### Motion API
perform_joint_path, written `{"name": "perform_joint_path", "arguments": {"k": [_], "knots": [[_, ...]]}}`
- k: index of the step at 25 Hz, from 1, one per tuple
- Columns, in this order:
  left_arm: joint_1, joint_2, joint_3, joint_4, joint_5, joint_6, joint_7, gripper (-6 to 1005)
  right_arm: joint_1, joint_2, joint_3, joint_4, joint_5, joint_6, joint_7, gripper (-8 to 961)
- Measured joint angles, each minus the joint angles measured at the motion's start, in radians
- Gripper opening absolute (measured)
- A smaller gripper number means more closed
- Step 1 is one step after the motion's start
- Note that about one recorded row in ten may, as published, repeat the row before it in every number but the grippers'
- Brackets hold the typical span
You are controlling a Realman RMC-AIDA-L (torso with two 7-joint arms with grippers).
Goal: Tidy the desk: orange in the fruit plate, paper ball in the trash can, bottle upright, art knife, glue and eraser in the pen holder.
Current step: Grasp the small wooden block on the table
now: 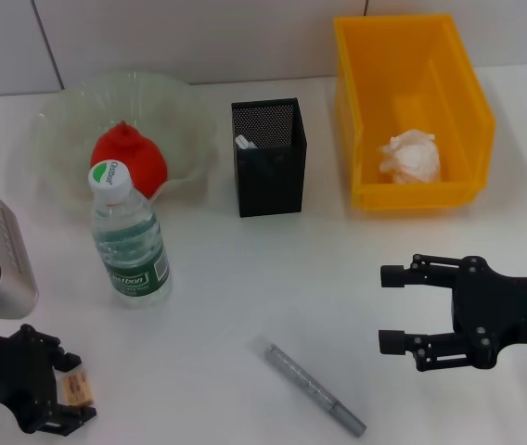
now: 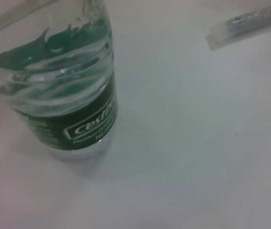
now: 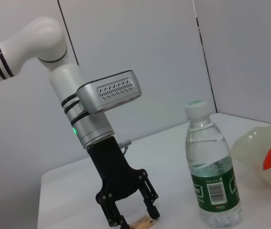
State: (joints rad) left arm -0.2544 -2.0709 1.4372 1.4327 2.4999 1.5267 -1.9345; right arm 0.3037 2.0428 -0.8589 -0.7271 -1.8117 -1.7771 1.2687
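Although most of the desk is shown in the head view, the left gripper's arm is cut off by the left frame edge, and only part of the tan eraser is seen between its black fingers. In the right wrist view the same gripper is seen pointing down at the white table with the eraser clamped between its fingertips, low at or just above the tabletop; whether the eraser touches the table cannot be told. The right gripper is held spread and empty over the right side of the table, its fingers pointing towards the middle.

The bottle is stood upright just in front of the fruit plate, and the lower part of the orange in that plate is hidden by the bottle's cap. Only the bottle's lower part is seen, at the left of the left wrist view. The paper ball is seen lying inside the trash can. The pen holder is placed between plate and bin; a small white object is glimpsed at its inner edge, but what it is cannot be made out. A grey, glittery pen-like stick is laid diagonally on the table between the two grippers, one end appearing in the left wrist view.
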Motion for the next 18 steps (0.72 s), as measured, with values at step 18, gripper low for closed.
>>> {"name": "perform_joint_path", "arguments": {"k": [18], "knots": [[0.042,0.000,0.062,0.105,0.053,-0.019,-0.024,569,0.000,0.002,0.001,0.000,0.001,0.013,0.007,831]]}}
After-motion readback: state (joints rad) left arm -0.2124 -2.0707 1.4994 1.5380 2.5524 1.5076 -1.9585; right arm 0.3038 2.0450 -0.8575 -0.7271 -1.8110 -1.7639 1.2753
